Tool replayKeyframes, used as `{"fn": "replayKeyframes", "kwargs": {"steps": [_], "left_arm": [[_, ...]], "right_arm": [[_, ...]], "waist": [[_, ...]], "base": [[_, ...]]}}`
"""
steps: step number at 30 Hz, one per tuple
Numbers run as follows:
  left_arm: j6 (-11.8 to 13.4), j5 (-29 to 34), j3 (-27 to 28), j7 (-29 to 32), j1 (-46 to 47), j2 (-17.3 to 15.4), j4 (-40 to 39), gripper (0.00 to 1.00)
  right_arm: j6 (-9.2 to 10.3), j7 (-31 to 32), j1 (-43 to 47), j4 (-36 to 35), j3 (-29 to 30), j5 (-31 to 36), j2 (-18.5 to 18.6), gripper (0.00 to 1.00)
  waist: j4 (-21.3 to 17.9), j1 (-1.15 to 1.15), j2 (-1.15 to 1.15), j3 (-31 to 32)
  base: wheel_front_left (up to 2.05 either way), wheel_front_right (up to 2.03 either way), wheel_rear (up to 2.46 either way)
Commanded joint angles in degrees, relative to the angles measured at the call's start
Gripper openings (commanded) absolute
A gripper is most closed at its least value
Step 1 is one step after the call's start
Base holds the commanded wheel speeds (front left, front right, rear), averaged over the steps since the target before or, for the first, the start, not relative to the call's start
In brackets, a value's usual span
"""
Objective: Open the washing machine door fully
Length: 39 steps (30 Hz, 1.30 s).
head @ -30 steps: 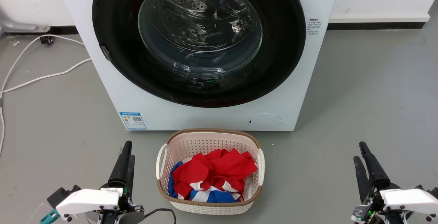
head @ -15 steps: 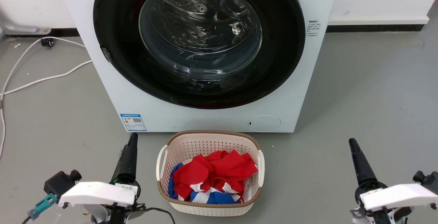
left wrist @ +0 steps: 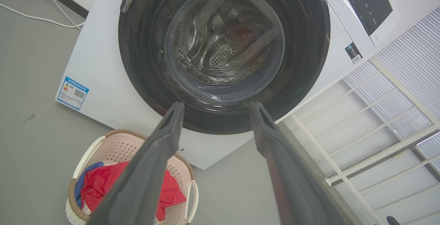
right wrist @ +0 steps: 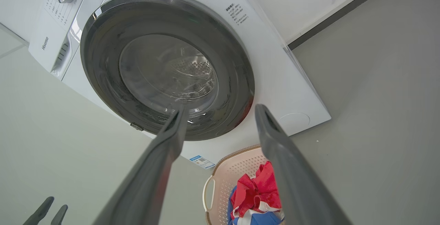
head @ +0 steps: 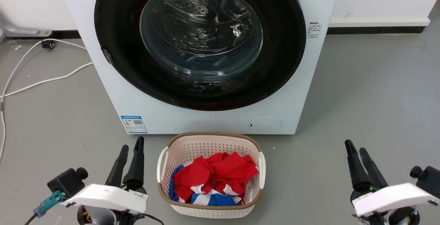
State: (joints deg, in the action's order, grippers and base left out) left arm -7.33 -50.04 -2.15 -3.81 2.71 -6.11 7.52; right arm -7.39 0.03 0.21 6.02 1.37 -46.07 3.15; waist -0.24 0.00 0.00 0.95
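The washing machine (head: pixel 206 120) is a white front-loader standing right ahead on the grey floor. Its washing machine door (head: pixel 113 46) is a round glossy black ring with a clear glass bowl, lying shut and flush against the front; the steel drum shows through the glass. A small grey tab (head: pixel 107 56) sits on the door's left rim. My left gripper (head: pixel 131 144) hovers low at the left, open and empty, well short of the machine. My right gripper (head: pixel 355 146) hovers low at the right, also open and empty. Both wrist views look up at the door (left wrist: pixel 144 63) (right wrist: pixel 103 80) between spread fingers.
A pale laundry basket (head: pixel 209 137) holding red and blue clothes (head: pixel 213 173) stands on the floor just before the machine, between my arms. White cables (head: pixel 44 79) trail over the floor at the left. A white railed frame (left wrist: pixel 361 132) stands beside the machine.
Both wrists have rolled, so each gripper's two fingers now show apart instead of edge-on. The grippers have crept slightly toward the machine. The door has stayed shut.
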Motion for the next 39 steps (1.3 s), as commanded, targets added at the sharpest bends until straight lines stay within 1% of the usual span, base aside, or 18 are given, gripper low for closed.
{"fn": "replayKeyframes", "kwargs": {"steps": [1, 7, 17, 31, 39], "left_arm": [[0.0, 2.8, -0.5, -0.7, 0.5, -0.6, -0.5, 1.0], [0.3, 8.2, -1.1, -1.8, 1.1, -1.2, -0.6, 1.0], [1.3, 15.6, -1.5, -3.6, 1.6, -1.9, -0.8, 1.0], [2.4, 24.2, -1.8, -5.7, 1.0, -2.7, -0.2, 1.0], [2.2, 28.2, -2.6, -6.6, 1.0, -3.3, 0.2, 1.0]], "right_arm": [[-0.07, -0.3, -0.2, -1.3, 0.0, 3.2, 0.1, 1.0], [-0.07, -0.4, 0.2, -2.4, 0.6, 9.3, 0.0, 1.0], [-0.09, -0.8, 0.4, -4.3, 0.2, 16.8, -0.1, 1.0], [-0.1, -1.2, 1.2, -6.7, 0.1, 26.4, -0.2, 1.0], [-0.11, -1.1, 1.8, -7.5, 0.2, 30.5, -0.2, 1.0]], "waist": [[0.0, 0.0, 0.0, 0.0], [-0.2, 0.0, 0.0, 0.1], [-0.6, 0.0, 0.0, -0.1], [-0.9, 0.0, 0.0, -0.2], [-0.9, 0.0, 0.0, 0.0]], "base": [[0.0, 0.0, 0.0], [0.0, 0.0, 0.0], [0.0, 0.0, 0.0], [0.0, 0.0, 0.0], [0.0, 0.0, 0.0]]}}
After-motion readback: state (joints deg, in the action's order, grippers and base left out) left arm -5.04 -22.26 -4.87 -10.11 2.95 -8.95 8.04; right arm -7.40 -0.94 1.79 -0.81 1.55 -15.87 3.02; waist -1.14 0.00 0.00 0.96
